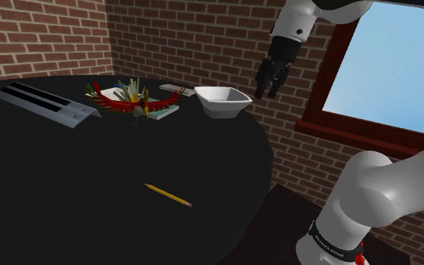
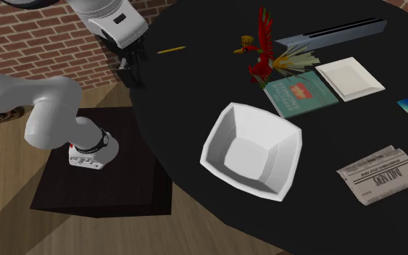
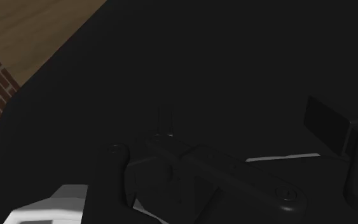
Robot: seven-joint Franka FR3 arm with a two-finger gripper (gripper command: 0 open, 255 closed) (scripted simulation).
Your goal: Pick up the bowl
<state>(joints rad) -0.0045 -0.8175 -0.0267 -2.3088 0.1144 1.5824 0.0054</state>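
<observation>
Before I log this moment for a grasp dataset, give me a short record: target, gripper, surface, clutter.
target: white bowl, square-sided, upright, empty, near the table's edge
gripper: gripper raised, to the shoulder view's right of the bowl, not touching it
surface: round black table
clutter: yellow pencil, red bird figure, teal book, newspaper
task state: bowl not yet picked up

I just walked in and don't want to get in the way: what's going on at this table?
A white Franka arm is set to pick up the white bowl, which sits on the round black table near its edge, not yet grasped. The black gripper hangs in the air apart from the bowl, on the shoulder view's right of it. A pencil, a red bird figure and a newspaper also lie there.
</observation>
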